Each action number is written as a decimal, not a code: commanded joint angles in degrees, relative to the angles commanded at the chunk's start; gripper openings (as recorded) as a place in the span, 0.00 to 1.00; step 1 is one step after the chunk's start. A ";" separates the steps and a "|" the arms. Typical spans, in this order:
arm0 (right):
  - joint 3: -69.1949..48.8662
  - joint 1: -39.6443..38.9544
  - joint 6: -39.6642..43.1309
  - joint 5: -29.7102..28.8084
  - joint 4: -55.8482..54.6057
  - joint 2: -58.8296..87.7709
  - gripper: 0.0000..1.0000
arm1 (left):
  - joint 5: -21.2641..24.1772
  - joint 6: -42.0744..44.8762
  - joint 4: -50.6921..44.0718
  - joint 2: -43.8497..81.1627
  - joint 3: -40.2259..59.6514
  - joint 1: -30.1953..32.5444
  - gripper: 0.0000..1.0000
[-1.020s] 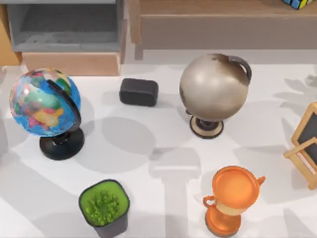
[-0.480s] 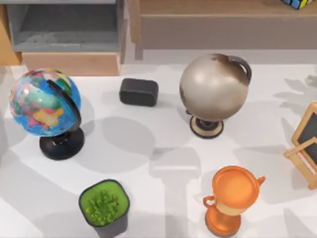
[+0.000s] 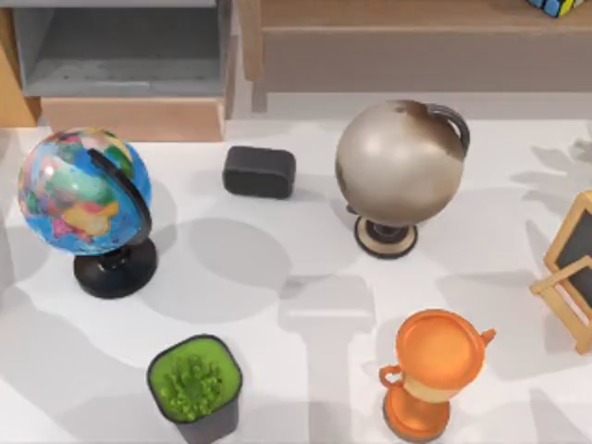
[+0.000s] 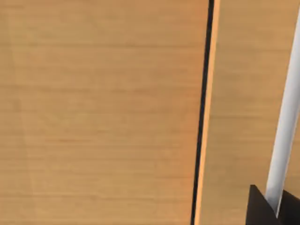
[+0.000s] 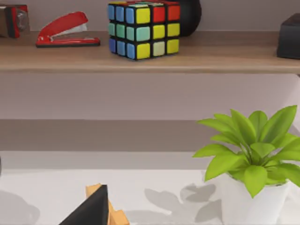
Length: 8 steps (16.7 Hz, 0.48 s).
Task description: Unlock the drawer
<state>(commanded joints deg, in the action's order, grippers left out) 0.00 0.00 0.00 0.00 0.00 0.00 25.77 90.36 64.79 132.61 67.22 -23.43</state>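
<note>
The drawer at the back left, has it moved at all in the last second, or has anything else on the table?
Nothing visibly changed. The drawer sits as before, and the coloured globe, grey globe and trophy kept their places.

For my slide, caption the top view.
Open cabinet compartment at the table's rear left, behind two globes, a trophy and a potted plant.

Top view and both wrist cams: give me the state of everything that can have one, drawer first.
drawer: not pulled out; grey cabinet compartment open, nothing seen in it
colourful globe: upright on black stand
grey globe: upright on tan base
trophy: upright
dark pot of greenery: upright
small chalkboard: standing at the table's right edge
stapler: closed, on shelf
colour cube: scrambled, on shelf
</note>
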 joint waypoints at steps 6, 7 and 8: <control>0.00 0.00 0.00 0.00 0.00 0.00 1.00 | 3.13 0.13 6.37 -5.30 -12.71 -3.06 0.00; 0.00 0.00 0.00 0.00 0.00 0.00 1.00 | 3.39 0.26 6.91 -5.59 -13.44 -3.32 0.00; 0.00 0.00 0.00 0.00 0.00 0.00 1.00 | 3.45 0.29 7.04 -5.64 -13.59 -3.38 0.00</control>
<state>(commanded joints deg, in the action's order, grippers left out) 0.00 0.00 0.00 0.00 0.00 0.00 29.21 90.64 71.82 126.97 53.63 -26.81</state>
